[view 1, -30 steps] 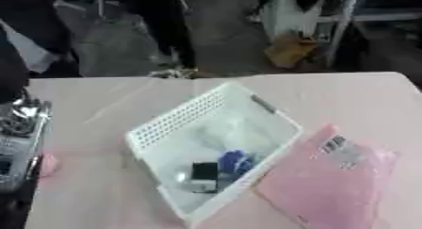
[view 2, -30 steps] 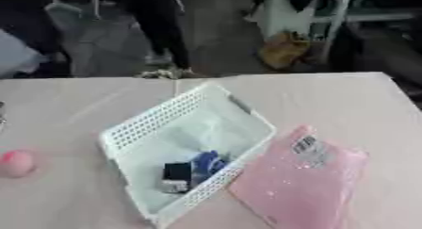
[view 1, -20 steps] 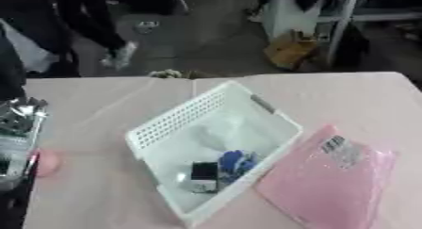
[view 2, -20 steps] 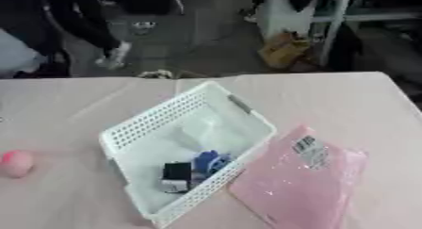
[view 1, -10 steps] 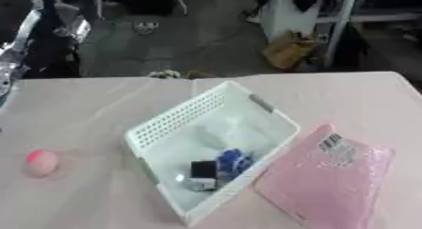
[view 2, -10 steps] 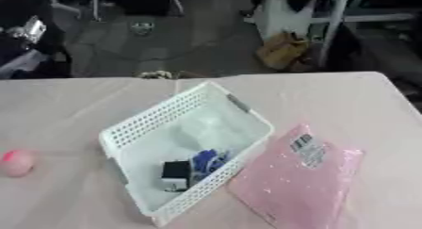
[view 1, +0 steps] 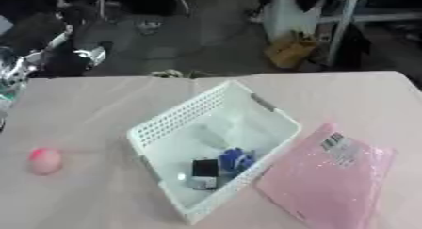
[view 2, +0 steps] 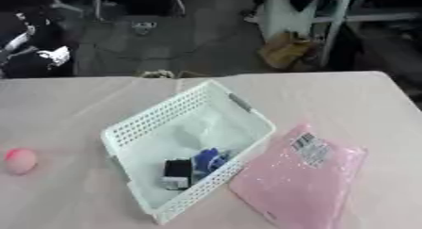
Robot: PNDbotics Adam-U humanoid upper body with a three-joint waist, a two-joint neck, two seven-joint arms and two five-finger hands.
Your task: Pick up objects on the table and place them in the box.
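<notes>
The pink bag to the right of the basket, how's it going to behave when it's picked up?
The pink bag lies thin and flat on the table, so it will probably sag or fold if lifted by one edge. Its surface looks glossy, so it may slip. Lying flush, its edge could be hard to get under.

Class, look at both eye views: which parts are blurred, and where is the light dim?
Left eye view: soft all over, the white perforated basket recognisable, the left hand smeared. Right eye view: the pink plastic mailer has a hazy label; the floor beyond the table is dim.
</notes>
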